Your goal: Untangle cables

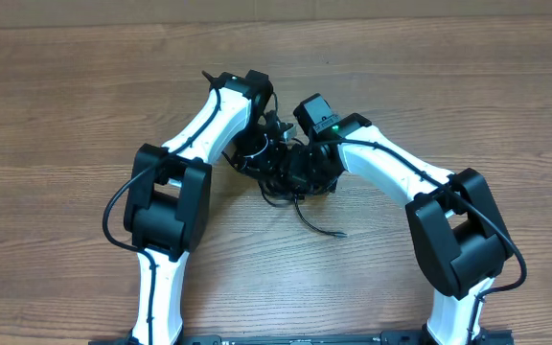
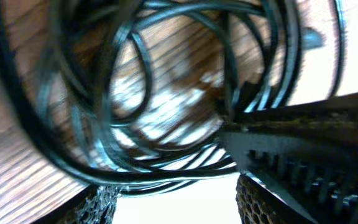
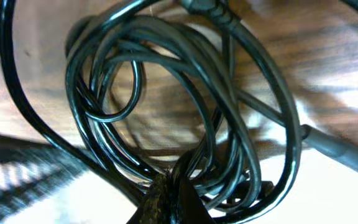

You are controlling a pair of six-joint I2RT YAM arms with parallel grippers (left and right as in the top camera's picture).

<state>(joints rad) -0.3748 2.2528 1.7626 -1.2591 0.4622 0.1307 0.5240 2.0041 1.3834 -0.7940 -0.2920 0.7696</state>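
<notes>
The cables [image 1: 278,177] lie bunched at the middle of the surface [image 1: 65,105]. The right fingers [image 3: 166,202] are clamped together on several strands, probably to anchor the coil (its loops overlap thickly). The left fingers [image 2: 101,204] stand apart, seemingly ready to take another loop.

Wood-grain table [image 1: 65,96] (brown, evenly lit) fills view.

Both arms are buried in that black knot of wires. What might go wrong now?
The right claw seems to pinch several loops of the thin black cables together, so pulling may tighten the tangle. The open left claw sits very close to it; they might bump.
</notes>
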